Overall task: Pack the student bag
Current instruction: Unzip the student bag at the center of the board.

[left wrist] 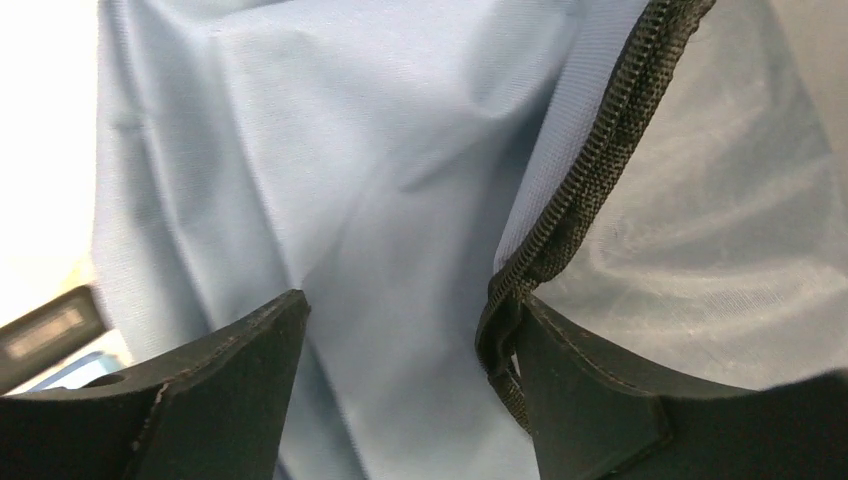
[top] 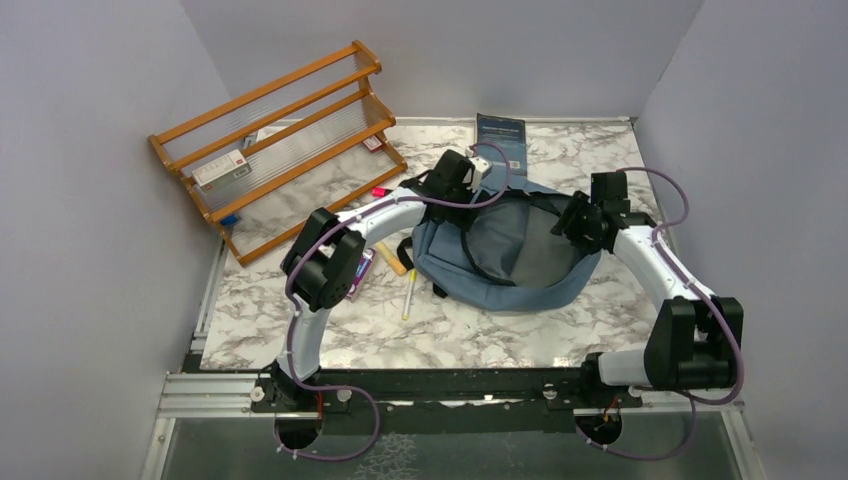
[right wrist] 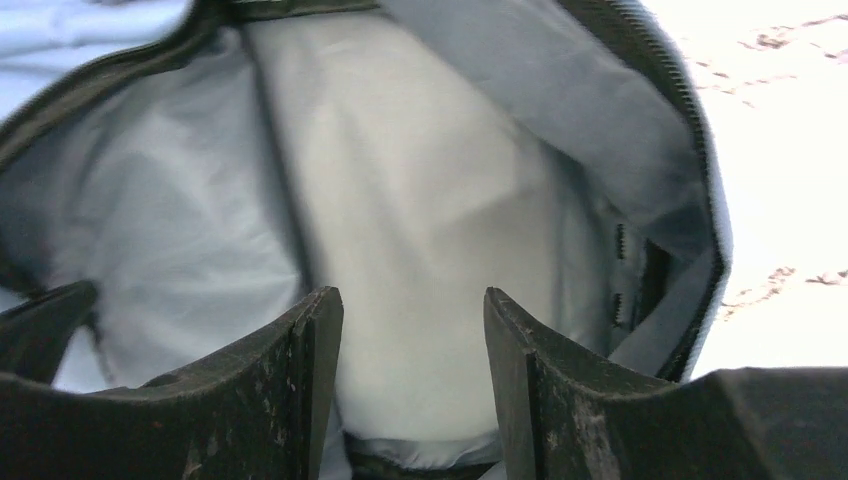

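The student bag (top: 500, 255), a soft dusty-blue backpack with black straps, lies mid-table with its mouth gaping toward the right. My left gripper (top: 472, 172) is at the bag's far left edge. In the left wrist view it (left wrist: 400, 310) stands open over blue fabric (left wrist: 350, 180), and the black zipper edge (left wrist: 600, 150) rests against the inner side of its right finger. My right gripper (top: 580, 222) is at the bag's right rim. It (right wrist: 412, 305) is open and faces into the bag's mouth, with pale lining (right wrist: 420, 200) behind the gap and a bit of rim low between the fingers.
A wooden rack (top: 275, 140) holding a white box (top: 220, 170) leans at the back left. A dark book (top: 502, 140) lies behind the bag. A pale pen (top: 410, 293), a wooden stick (top: 392, 260) and a small pink item (top: 379, 191) lie left of the bag. Grey walls stand on three sides.
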Available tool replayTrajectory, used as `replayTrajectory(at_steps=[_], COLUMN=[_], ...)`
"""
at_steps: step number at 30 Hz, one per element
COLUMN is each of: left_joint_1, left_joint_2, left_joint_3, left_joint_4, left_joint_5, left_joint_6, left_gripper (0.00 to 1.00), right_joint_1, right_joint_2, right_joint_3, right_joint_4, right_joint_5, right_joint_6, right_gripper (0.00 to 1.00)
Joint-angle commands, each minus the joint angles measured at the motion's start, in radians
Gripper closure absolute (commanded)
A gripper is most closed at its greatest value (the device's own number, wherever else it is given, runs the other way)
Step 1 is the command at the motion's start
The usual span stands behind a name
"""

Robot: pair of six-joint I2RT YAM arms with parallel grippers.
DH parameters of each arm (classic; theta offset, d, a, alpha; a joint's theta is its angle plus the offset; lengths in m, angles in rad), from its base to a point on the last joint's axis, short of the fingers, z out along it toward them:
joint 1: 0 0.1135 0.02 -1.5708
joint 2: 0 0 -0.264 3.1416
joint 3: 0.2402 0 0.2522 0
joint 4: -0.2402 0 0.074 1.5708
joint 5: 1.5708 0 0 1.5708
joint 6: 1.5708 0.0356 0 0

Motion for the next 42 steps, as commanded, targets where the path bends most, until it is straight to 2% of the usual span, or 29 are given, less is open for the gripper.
replayTrajectory(at_steps=[1,6,11,15,18,22,28,34,38,42], left_joint_1=[0.015,0.017,0.017,0.016,0.014,-0.006,-0.022,-0.022,-0.023,-0.022], left_joint_2=[-0.052,-0.043,-0.030,-0.022,-0.020,-0.013,-0.010,-0.019,-0.031,-0.073], left_joint_3=[0.004,0.008,0.010,0.017,0.020,0.026,0.028,0.028,0.030,0.031], left_joint_4=[-0.016,-0.017,-0.019,-0.021,-0.020,-0.020,-0.022,-0.023,-0.021,-0.014], left_joint_5=[-0.126,-0.095,-0.084,-0.057,-0.013,0.029,0.009,0.006,0.007,0.019], left_joint_6=[0.057,0.053,0.047,0.034,0.021,0.019,0.018,0.019,-0.006,-0.024], left_gripper=[0.23,0.22,0.21,0.21,0.21,0.22,0.22,0.22,0.22,0.22], right_joint_1=[-0.003,-0.003,-0.004,-0.005,-0.013,-0.013,-0.014,-0.014,-0.013,-0.014], right_joint_2=[0.058,0.120,0.185,0.226,0.227,0.237,0.192,-0.012,-0.180,-0.300], right_joint_3=[0.010,0.019,0.037,0.061,0.072,0.081,0.066,-0.084,-0.159,-0.197], right_joint_4=[-0.041,-0.067,-0.136,-0.219,-0.221,-0.216,-0.181,-0.073,0.020,0.122], right_joint_5=[0.178,0.316,0.570,0.752,0.810,0.809,0.666,0.391,0.159,-0.055], right_joint_6=[0.098,0.135,0.158,0.233,0.241,0.271,0.215,0.168,0.128,0.115], right_gripper=[0.40,0.38,0.34,0.22,0.21,0.21,0.22,0.26,0.32,0.45])
